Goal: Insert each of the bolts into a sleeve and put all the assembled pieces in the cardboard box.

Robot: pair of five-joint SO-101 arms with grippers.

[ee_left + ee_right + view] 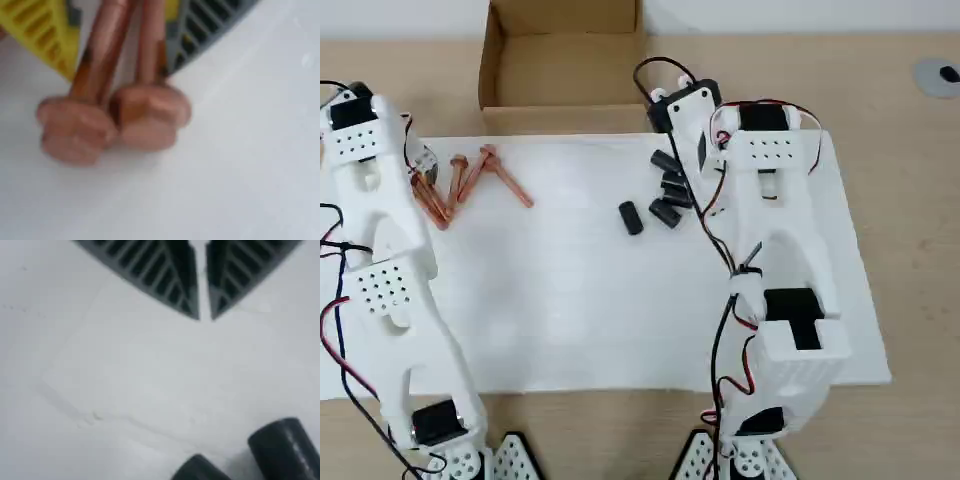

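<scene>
While the left gripper sits low at the left edge of the white sheet, its yellow finger and its grey finger are clamped on a pair of bolts. The 2 copper shafts lie side by side between the fingers. The 2 heads point away from the gripper and are pressed close to each other, just at the sheet (I cannot tell if they really touch it).

From the high view, the other bolts lie loose on the sheet just beside this gripper, spread like a fan. They are near the front left corner of the cardboard box. The box stands open at the far edge of the sheet, on the wooden table.

On the other side, the right gripper hangs low over the sheet with its 2 dark fingers brought together; only a thin slit is between them and they hold nothing. The black sleeves lie in a small group on the sheet just beside it, well apart from the bolts. 2 of them are near the fingertips in the right wrist view.
</scene>
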